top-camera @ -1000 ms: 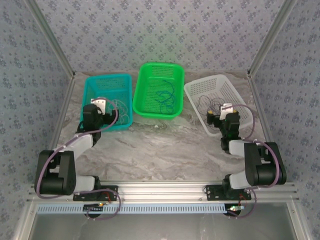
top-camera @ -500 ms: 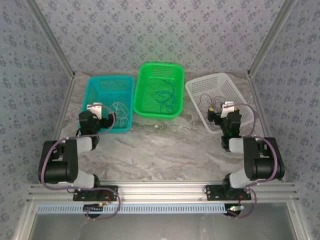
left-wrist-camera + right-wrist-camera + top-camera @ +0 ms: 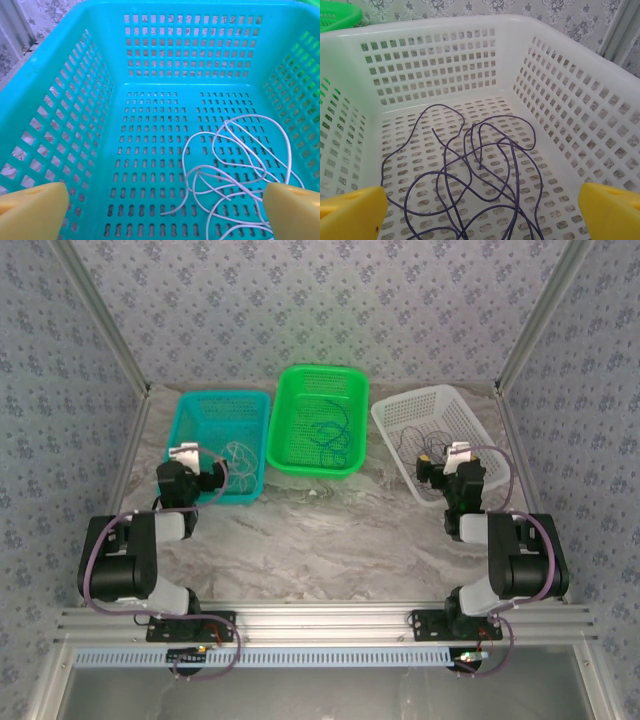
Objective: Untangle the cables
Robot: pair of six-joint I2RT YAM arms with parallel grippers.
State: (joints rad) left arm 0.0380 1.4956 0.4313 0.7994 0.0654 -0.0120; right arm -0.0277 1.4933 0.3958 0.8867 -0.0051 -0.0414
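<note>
The cables lie apart, one per basket. A pale whitish cable (image 3: pixel 183 159) loops on the floor of the teal basket (image 3: pixel 190 45), and my left gripper (image 3: pixel 165 210) hangs open over the basket's near end, holding nothing. A dark purple cable (image 3: pixel 516 178) coils in the white basket (image 3: pixel 435 60) below my open, empty right gripper (image 3: pixel 482 210). In the top view a blue cable (image 3: pixel 330 435) rests in the green basket (image 3: pixel 322 370), between the left gripper (image 3: pixel 212 474) and the right gripper (image 3: pixel 432 472).
The three baskets stand in a row at the back of the marble table (image 3: pixel 320 540), the teal basket (image 3: pixel 222 396) left and the white basket (image 3: pixel 420 400) right. Patterned walls and metal frame posts close in the sides.
The left arm has shifted only slightly and its gripper has stayed over the teal basket's near end. The right gripper has eased back slightly. Both stay open.
</note>
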